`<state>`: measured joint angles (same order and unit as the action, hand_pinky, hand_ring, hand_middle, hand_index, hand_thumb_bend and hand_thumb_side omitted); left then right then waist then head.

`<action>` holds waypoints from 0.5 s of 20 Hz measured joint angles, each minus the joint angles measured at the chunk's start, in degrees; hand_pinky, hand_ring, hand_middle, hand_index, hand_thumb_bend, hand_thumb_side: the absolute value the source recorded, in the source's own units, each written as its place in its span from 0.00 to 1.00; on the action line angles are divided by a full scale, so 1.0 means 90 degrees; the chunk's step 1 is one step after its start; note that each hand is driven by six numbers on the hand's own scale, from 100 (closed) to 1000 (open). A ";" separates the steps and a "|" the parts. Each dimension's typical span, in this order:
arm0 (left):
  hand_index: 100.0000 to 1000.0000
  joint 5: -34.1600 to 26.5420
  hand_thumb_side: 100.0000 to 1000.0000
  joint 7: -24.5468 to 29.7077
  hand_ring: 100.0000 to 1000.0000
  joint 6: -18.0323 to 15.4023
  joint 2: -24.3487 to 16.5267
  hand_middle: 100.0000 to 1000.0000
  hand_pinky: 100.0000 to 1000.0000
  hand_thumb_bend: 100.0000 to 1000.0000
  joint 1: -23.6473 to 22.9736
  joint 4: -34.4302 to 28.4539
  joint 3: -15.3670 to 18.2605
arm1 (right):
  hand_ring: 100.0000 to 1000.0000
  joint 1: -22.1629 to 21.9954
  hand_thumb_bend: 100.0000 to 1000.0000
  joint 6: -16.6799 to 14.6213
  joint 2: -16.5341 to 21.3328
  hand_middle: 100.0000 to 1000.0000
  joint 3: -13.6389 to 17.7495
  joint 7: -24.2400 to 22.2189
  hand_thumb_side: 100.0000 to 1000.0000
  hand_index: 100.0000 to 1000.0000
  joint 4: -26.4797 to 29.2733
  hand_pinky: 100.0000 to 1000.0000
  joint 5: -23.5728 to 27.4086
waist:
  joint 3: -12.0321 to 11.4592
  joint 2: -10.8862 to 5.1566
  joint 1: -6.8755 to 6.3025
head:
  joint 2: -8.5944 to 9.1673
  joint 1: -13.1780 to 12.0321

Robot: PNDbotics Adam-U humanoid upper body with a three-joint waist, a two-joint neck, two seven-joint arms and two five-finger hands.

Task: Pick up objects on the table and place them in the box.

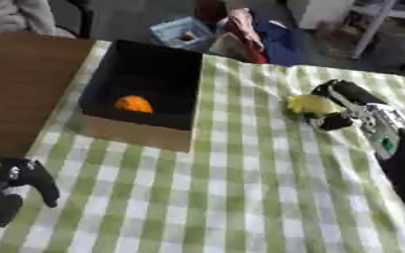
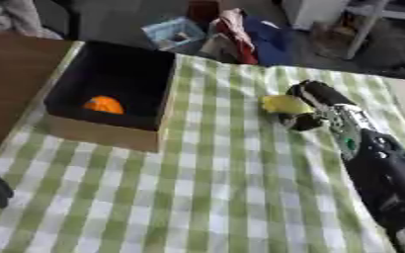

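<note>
A black-lined cardboard box (image 1: 135,133) stands on the green checked cloth at the left. An orange object (image 1: 133,104) lies inside it near the front wall. To the right, my right hand (image 1: 337,106) has its fingers and thumb curled round a yellow object (image 1: 309,104); whether it rests on the cloth or is just above it I cannot tell. My left hand (image 1: 12,190) is held above the table at the lower left corner with its fingers relaxed and nothing in it.
A bare brown tabletop (image 1: 24,84) lies left of the box. Beyond the table's far edge on the floor are a pale blue basket (image 1: 182,31) and a heap of red and blue fabric (image 1: 262,37). Checked cloth (image 1: 232,197) fills the foreground.
</note>
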<state>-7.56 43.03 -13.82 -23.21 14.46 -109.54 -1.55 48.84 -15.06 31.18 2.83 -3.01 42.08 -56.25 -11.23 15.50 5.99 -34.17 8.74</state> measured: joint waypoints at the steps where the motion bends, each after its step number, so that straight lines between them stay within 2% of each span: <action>1: 0.67 0.0000 0.73 0.0000 0.50 0.0000 0.0000 0.51 0.60 0.00 -0.0001 0.0000 0.0000 | 0.65 0.0000 0.02 -0.0021 0.0000 0.38 -0.0002 0.0067 0.02 0.53 0.0028 0.71 0.0004 | 0.0017 -0.0001 -0.0001 | 0.0000 0.0000; 10: 0.67 -0.0030 0.72 0.0002 0.50 0.0002 0.0000 0.51 0.60 0.00 -0.0037 0.0001 0.0000 | 0.63 0.0011 0.00 -0.0303 0.0117 0.33 -0.0108 0.0158 0.00 0.49 0.0761 0.71 0.0504 | 0.0088 -0.0095 -0.0003 | -0.0031 0.0001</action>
<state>-7.83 43.04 -13.81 -23.21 14.13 -109.52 -1.55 48.94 -17.79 32.23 1.86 -1.59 48.93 -51.71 -10.44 14.65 5.96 -34.46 8.74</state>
